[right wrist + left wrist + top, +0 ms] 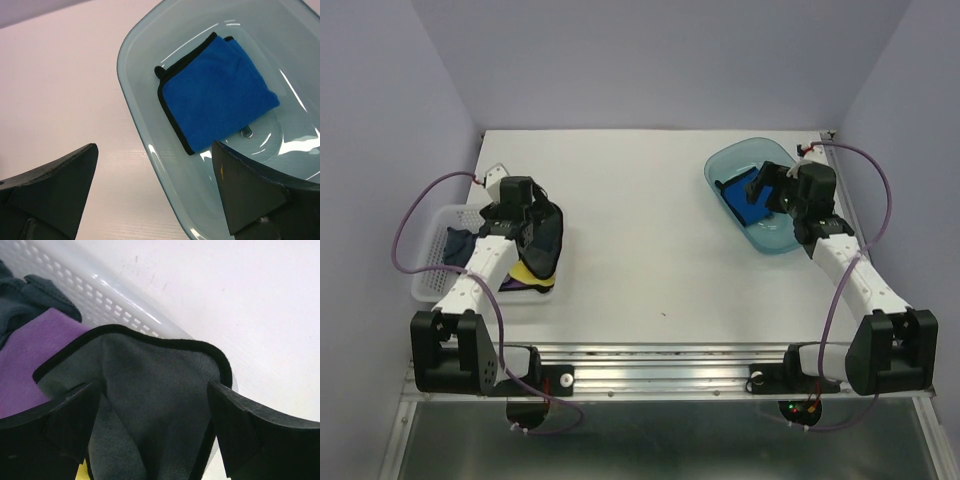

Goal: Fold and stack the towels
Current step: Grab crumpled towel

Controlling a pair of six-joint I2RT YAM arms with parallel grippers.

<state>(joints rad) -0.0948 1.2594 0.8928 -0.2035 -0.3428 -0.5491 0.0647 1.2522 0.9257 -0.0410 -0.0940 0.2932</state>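
Note:
A dark navy towel (548, 235) with black edging hangs over the right rim of the white mesh basket (432, 272). My left gripper (532, 228) is right over it and open; in the left wrist view the navy towel (155, 385) fills the gap between the spread fingers of that gripper (152, 392). A purple towel (30, 357) lies under it in the basket (120, 310). A bright blue towel (217, 97), folded, lies in the teal tray (134, 102). My right gripper (155, 187) is open high above the tray, holding nothing.
The teal tray (718, 160) sits at the back right, the basket at the left edge. Another dark cloth (35, 292) lies in the basket, and something yellow (525, 274) shows under the navy towel. A small metal piece (246, 132) lies on the tray floor.

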